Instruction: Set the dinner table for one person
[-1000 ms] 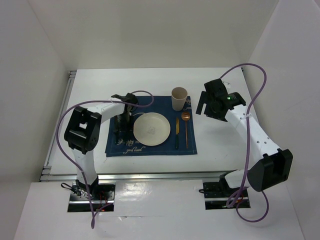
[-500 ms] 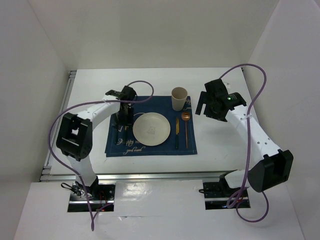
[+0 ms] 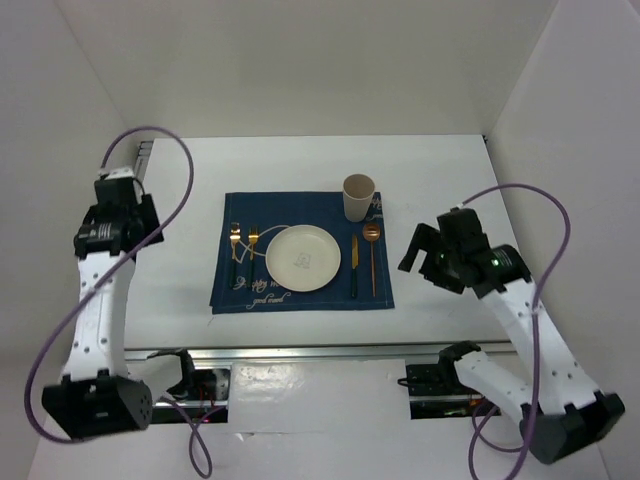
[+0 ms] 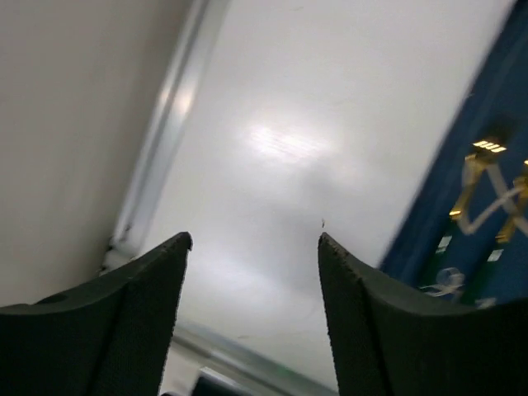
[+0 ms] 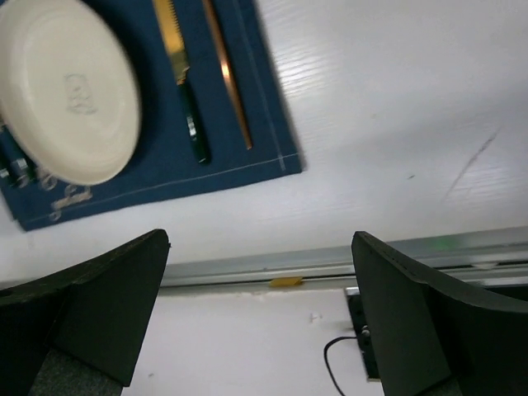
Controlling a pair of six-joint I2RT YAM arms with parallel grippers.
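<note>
Squarely in the middle of the scene lies the dinner table (image 3: 440, 180) — a large white rectangular surface with aluminium rails along its edges, boxed in by plain white walls. A navy blue placemat (image 3: 225, 292) is spread flat on it, roughly central. A round cream plate (image 3: 303, 258) sits in the middle of the mat. Left of the plate lie two forks (image 3: 244, 252), side by side, with gold heads at the far end and dark handles. Right of the plate lies a knife (image 3: 353, 262) with a gold blade, and just beside it a copper-coloured spoon (image 3: 372, 255), its bowl at the far end. A beige cup (image 3: 358, 197) stands upright at the mat's far edge, beyond the knife and spoon.

Both arms are off the mat. The left gripper (image 4: 256, 243) hangs above bare surface near the left rail, well apart from the forks; its fingers are spread, with nothing between them. The right gripper (image 5: 260, 239) hovers above the surface to the right of the mat — its fingers are wide apart, holding nothing.
</note>
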